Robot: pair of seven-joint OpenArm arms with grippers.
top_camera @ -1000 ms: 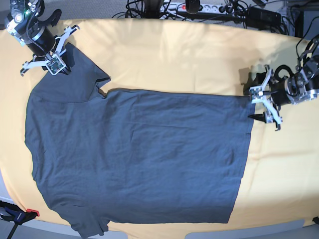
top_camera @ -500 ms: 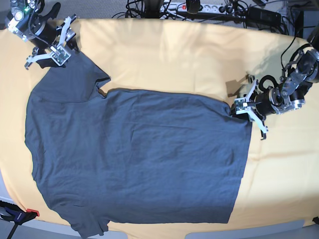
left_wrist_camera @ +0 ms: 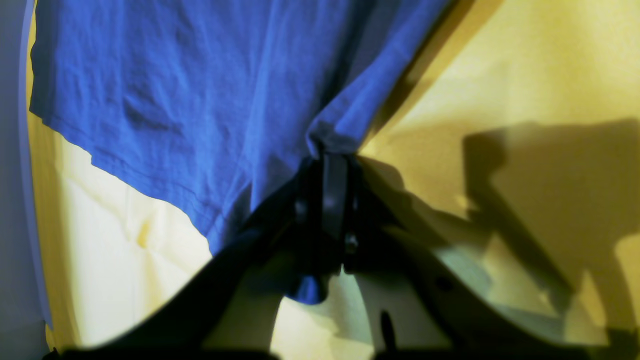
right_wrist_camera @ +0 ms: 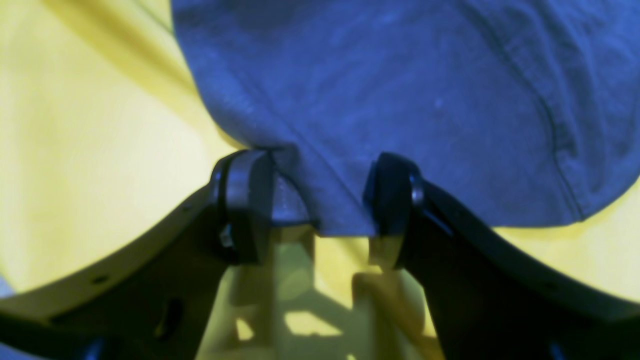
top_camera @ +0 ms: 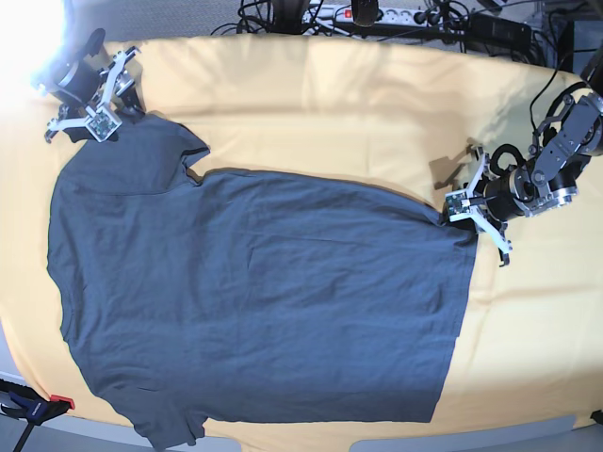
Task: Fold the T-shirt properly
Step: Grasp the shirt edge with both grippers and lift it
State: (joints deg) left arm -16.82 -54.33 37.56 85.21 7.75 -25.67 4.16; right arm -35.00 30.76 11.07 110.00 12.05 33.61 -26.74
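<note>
The tablecloth [top_camera: 320, 104] covers the whole work surface, and the T-shirt [top_camera: 254, 301] lies spread nearly flat across most of it, collar end toward the base view's left and hem toward its right, with one sleeve [top_camera: 160, 151] reaching up to the far left corner. Being thin, soft cotton, the shirt should be light and limp, likely to sag and wrinkle when raised, so the sensible holds are corners and seamed edges, lifted together to keep the cloth taut. The left gripper [top_camera: 459, 213] sits at the upper hem corner, its jaws clenched on a small bunch of fabric. The right gripper [top_camera: 104, 121] is at the outer edge of the sleeve, jaws spread with cloth lying between them, not yet pinching. The base view gives the overall layout but leaves the fingertips too small to judge; the left wrist view shows the left gripper [left_wrist_camera: 332, 160] with the hem corner gathered into its closed tips, and the right wrist view shows the right gripper [right_wrist_camera: 317, 197] straddling the sleeve edge with a clear gap.
</note>
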